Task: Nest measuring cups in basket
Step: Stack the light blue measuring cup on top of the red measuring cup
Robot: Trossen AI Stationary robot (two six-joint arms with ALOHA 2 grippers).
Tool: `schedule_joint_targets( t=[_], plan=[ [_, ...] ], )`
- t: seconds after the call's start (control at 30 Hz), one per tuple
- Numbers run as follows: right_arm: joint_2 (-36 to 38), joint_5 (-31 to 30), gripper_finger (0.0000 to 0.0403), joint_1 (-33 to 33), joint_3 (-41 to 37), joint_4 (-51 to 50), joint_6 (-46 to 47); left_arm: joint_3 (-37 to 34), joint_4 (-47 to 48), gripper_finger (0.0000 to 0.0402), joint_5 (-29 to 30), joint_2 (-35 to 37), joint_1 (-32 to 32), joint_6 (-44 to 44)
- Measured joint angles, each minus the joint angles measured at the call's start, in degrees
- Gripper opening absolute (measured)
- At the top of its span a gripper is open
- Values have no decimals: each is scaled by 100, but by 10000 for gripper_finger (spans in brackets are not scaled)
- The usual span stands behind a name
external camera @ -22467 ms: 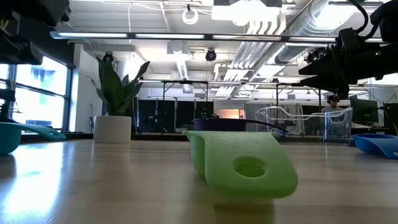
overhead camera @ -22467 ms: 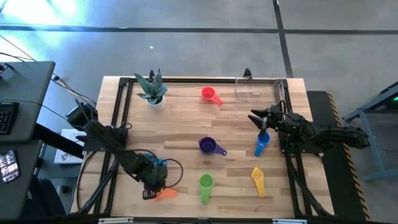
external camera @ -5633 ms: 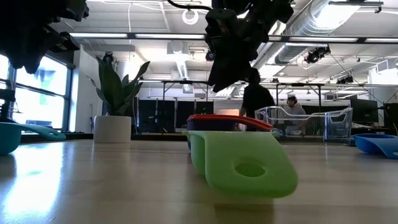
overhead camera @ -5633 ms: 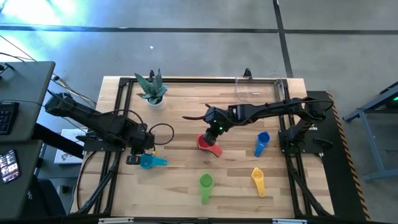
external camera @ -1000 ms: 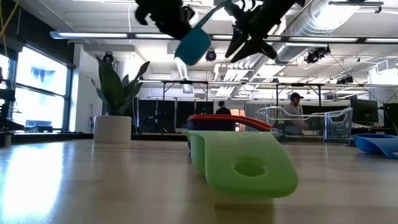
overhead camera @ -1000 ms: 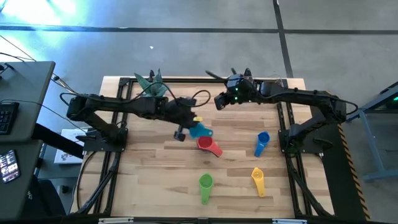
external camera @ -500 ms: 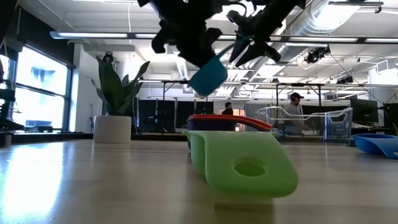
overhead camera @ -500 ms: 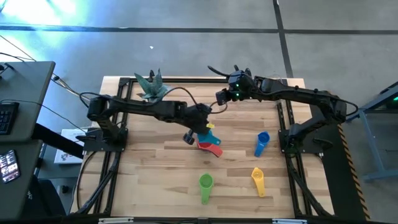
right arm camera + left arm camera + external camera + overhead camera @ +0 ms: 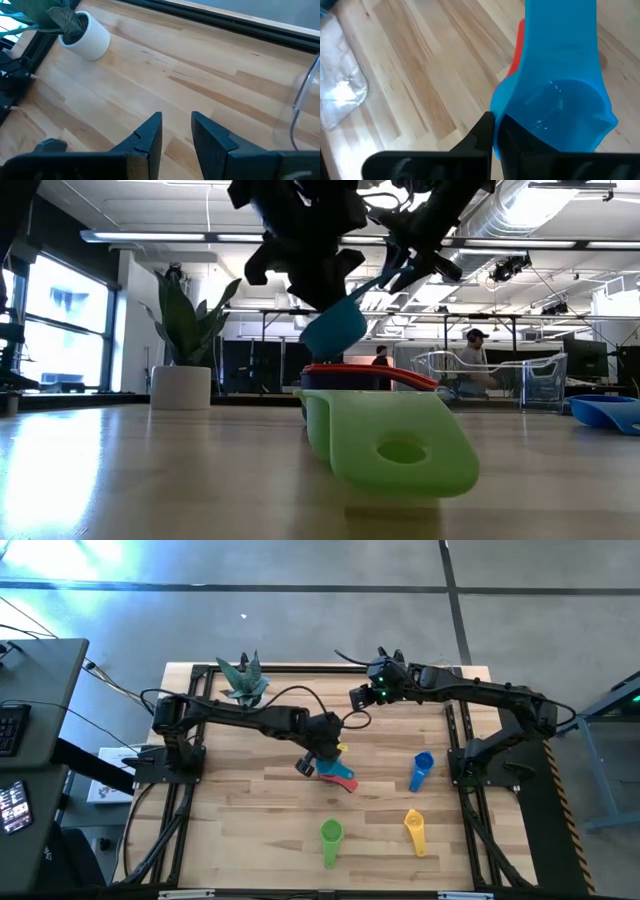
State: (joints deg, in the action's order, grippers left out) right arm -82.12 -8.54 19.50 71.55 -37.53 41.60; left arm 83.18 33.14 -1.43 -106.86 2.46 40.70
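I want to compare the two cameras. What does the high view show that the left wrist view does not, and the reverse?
Only the high view shows the green cup, yellow cup, blue cup, the plant and the right gripper. Only the left wrist view shows the left gripper shut on the teal cup's rim. Both show the teal cup above the red cup.

high view: overhead, straight down on the whole surface [image 9: 250, 790].
low view: at surface height, level into the room, green cup [image 9: 390, 442] very close.
left wrist view: close above the teal cup [image 9: 560, 95].
right wrist view: looks down on bare wood toward the potted plant [image 9: 85, 32].
shared: plant, teal cup.
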Motion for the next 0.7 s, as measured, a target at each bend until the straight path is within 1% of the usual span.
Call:
schedule_joint_targets(
  t=[0.13, 0.43, 0.7],
  plan=[
    [0, -27, 96, 1, 0, 3, 103, 2, -21, 1, -276, -38, 84, -148],
    [-1, -23, 96, -1, 0, 8, 106, -3, 1, 1, -295, -277, 177, -171],
    [-1, -21, 96, -1, 0, 3, 147, -9, 34, 5, -304, -311, 177, -110]
  ],
)
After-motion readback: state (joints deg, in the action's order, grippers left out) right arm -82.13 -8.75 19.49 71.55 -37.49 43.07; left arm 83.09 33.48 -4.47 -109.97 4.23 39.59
